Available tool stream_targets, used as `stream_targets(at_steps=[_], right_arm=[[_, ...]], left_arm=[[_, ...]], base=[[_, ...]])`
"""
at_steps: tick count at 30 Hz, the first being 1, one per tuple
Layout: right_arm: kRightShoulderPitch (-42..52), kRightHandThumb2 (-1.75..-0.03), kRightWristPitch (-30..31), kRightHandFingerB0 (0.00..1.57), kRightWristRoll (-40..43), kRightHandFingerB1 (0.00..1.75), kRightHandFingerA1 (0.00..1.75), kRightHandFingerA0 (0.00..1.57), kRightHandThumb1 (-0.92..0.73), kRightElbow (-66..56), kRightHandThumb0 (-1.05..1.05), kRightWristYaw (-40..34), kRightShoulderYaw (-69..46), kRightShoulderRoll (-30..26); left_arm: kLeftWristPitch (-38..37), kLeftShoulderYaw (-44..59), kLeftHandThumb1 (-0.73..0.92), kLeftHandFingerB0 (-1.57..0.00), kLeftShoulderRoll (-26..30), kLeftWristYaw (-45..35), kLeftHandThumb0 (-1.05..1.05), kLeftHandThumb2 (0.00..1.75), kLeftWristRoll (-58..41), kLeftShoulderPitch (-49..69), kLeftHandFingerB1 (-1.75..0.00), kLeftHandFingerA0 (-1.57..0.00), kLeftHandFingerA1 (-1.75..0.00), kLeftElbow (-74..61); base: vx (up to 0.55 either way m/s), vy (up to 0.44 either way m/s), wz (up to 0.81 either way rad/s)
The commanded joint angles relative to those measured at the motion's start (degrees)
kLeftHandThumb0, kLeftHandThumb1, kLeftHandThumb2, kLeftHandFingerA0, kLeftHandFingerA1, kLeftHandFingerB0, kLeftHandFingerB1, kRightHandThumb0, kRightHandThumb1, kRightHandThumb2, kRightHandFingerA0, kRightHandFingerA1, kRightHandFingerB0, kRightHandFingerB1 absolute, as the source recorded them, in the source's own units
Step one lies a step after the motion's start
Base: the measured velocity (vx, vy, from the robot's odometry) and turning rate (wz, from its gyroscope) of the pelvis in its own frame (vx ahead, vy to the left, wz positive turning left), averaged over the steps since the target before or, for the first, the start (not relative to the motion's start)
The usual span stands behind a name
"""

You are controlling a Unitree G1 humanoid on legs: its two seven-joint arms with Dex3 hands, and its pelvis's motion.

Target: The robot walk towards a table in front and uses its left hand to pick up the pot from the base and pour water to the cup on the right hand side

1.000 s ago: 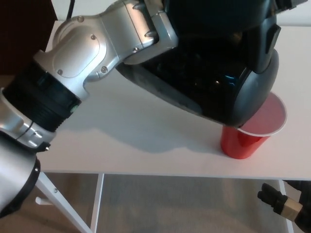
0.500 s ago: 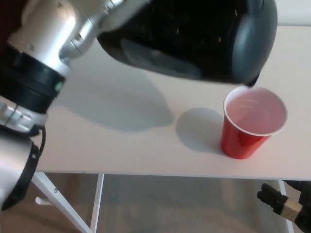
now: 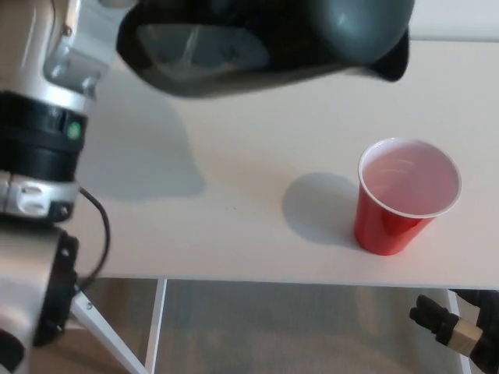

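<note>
Black pot (image 3: 265,43) aloft still tipped at top, spout toward red cup (image 3: 407,195) standing lower right on tabletop (image 3: 234,210), carried on left arm, left robot hand itself hidden so grip uncertain; right robot hand (image 3: 448,327) low, closure unclear.

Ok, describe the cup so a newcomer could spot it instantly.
Start at the white table, then look to its front edge on the robot's right. The cup stands upright there, below the raised black pot: the only red item, with a white rim.
</note>
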Motion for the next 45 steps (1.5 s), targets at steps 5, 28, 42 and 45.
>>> stream_targets(at_steps=[5,28,42,45], right_arm=[[1.1,-0.88,-1.4,0.13,-0.3,0.49,0.63,0.43,-0.42,0.9,-0.23,-0.1,-0.1,-0.3],[0.6,-0.57,-0.5,0.27,-1.6,0.34,0.48,0.52,-0.58,-0.7,-0.29,-1.2,1.1,-0.6],[-0.1,-0.57,-0.3,0.27,-1.8,0.34,0.47,0.53,-0.59,-0.7,-0.31,-0.9,1.4,-1.3],[-0.4,-0.57,-0.7,0.27,-1.8,0.34,0.46,0.51,-0.58,-0.3,-0.32,-0.5,1.3,-1.5]], left_arm=[[28.8,19.3,0.67,-0.58,-13.8,-14.5,-0.09,0.55,-29.8,18.7,-1.75,-0.79,-1.75,-9.8],[32.0,18.3,0.69,-0.41,-22.0,-18.1,-0.07,0.55,-32.1,31.3,-1.73,-0.72,-1.75,-11.6],[35.6,16.4,0.50,-0.09,-16.3,-22.9,-0.45,0.66,-39.9,29.8,-0.27,-0.06,-0.21,-11.5],[36.1,14.5,0.42,0.00,-11.1,-27.8,-0.60,0.68,-40.6,28.8,0.00,0.00,0.00,-11.2]], base=[[0.00,0.000,0.00],[0.00,0.000,0.00],[0.00,0.000,0.00],[0.00,0.000,0.00]])
